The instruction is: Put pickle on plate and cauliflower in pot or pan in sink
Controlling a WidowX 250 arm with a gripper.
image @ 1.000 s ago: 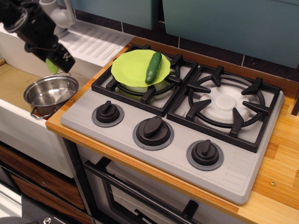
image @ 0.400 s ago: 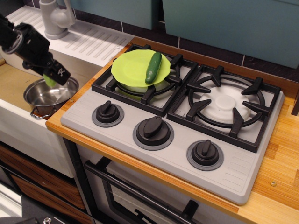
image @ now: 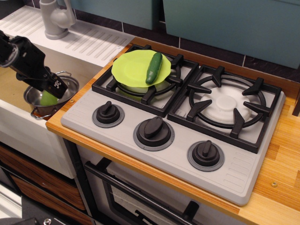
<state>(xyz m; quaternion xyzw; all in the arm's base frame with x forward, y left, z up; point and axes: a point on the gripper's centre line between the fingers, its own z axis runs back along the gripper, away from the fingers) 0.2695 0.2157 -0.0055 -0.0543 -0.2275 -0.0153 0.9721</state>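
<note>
The dark green pickle [image: 153, 68] lies on the lime-green plate [image: 131, 68], which sits on the stove's left rear burner. The shiny steel pot [image: 70, 86] stands in the sink [image: 14, 89] at its right side, next to the counter edge. My gripper [image: 52, 89] reaches down into the pot from the upper left. The pale lime-green cauliflower [image: 48, 98] shows at the black fingertips, low inside the pot. The fingers look closed on it, and the arm hides much of the pot's left side.
A grey faucet [image: 55, 18] and a white ribbed drainboard [image: 93, 40] lie behind the sink. The grey stove top has black grates [image: 227, 105] and three knobs [image: 153, 127] along its front. The wooden counter edge [image: 58, 129] runs beside the pot.
My gripper has come down and slightly left with the cauliflower, from above the pot's rim to inside the pot. The pickle and plate have not moved.
</note>
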